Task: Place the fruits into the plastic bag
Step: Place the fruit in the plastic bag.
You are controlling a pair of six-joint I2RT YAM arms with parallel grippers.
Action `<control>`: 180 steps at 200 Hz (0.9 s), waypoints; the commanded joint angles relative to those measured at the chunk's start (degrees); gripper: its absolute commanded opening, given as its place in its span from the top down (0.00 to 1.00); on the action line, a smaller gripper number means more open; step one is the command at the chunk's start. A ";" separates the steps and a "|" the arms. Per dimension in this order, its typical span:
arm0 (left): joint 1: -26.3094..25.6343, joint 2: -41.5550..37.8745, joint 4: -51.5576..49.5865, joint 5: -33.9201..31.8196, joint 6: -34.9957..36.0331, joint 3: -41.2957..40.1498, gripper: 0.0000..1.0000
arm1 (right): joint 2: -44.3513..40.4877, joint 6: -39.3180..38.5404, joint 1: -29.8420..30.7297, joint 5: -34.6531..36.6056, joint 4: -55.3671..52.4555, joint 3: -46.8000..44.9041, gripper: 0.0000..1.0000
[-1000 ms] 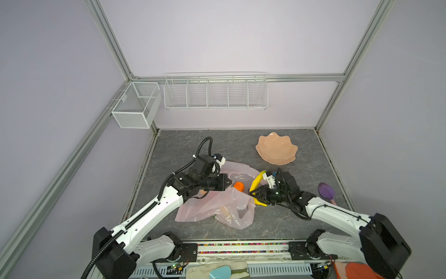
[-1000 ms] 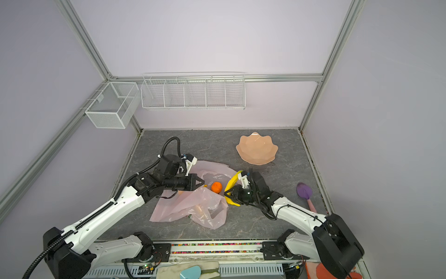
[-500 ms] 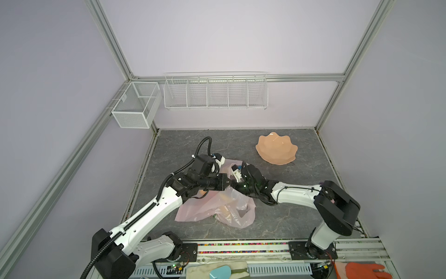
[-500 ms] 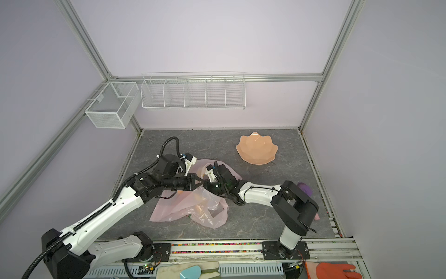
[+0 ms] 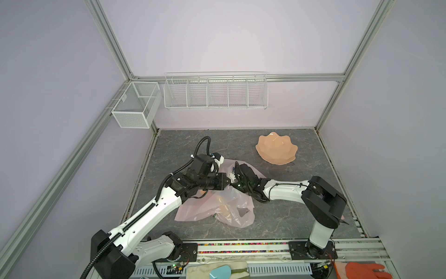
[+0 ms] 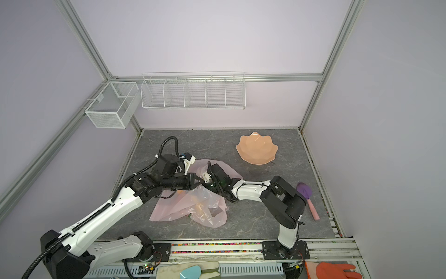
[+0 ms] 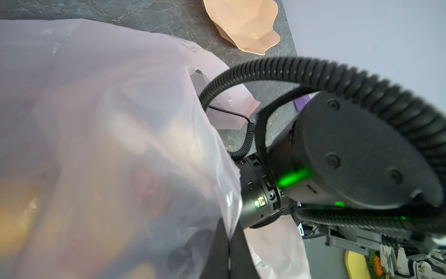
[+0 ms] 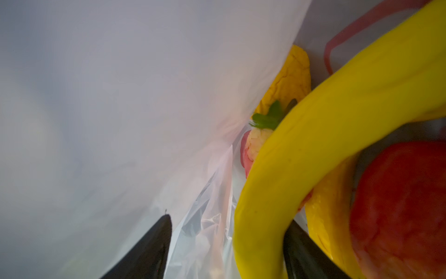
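Two hazards, greater first. Greatest: loss of the open mouth of the plastic bag (image 5: 212, 207), crumpled on the tabletop (image 5: 289, 217) with one edge lifted by the left claw (image 7: 229, 244), pinched tight on a fold of the film. Thin, slippery stuff, so liable to slide out under any tug from the right arm (image 5: 284, 190) reaching inside the bag, and then to sag over the opening. Lesser: dragging fruit back out of the bag on withdrawal. Right claw (image 8: 228, 232) deep inside the bag, spread wide, gripping nothing. Banana (image 8: 313, 145) loose yet leaning against one finger (image 8: 309, 253), so likely to ride along or snag the film unless drawn back straight and slowly. Smaller yet: catching a loop handle of the bag around the wrist.

As for the views: in both top views, only the rumpled bag, faint orange shapes through its film, and both arms meeting at its mouth, with no sight of the right claw's tips. From the right wrist alone, the bag's inside: banana, a red fruit (image 8: 398, 205) beside it, a yellow fruit (image 8: 292, 79) deeper in, a strawberry (image 8: 251, 145) with green cap between. From the left wrist alone, the pinch on the film. Plain in a top view, a purple object (image 6: 304, 190) well apart from the bag, beyond the right arm. Peach bowl (image 5: 276, 151) also well apart from the bag.
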 commanded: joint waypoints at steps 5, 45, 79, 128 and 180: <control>-0.03 -1.01 -0.73 -0.43 1.37 1.42 1.00 | -3.44 -2.22 -0.47 0.64 -6.25 0.71 0.18; -0.03 -1.12 -0.98 -0.63 1.59 1.06 1.00 | -9.94 -6.86 -2.62 3.41 -16.60 -0.81 0.13; -0.04 -1.43 -0.85 -0.89 1.44 0.47 1.00 | -16.06 -11.97 -4.62 6.87 -26.87 -1.60 0.06; -0.03 -1.24 -0.59 -0.29 1.52 0.05 1.00 | -21.75 -16.35 -7.88 12.17 -38.44 -1.80 0.02; -0.03 -1.49 -0.11 0.62 1.52 -0.51 1.00 | -28.23 -23.49 -8.87 22.12 -50.25 2.24 0.01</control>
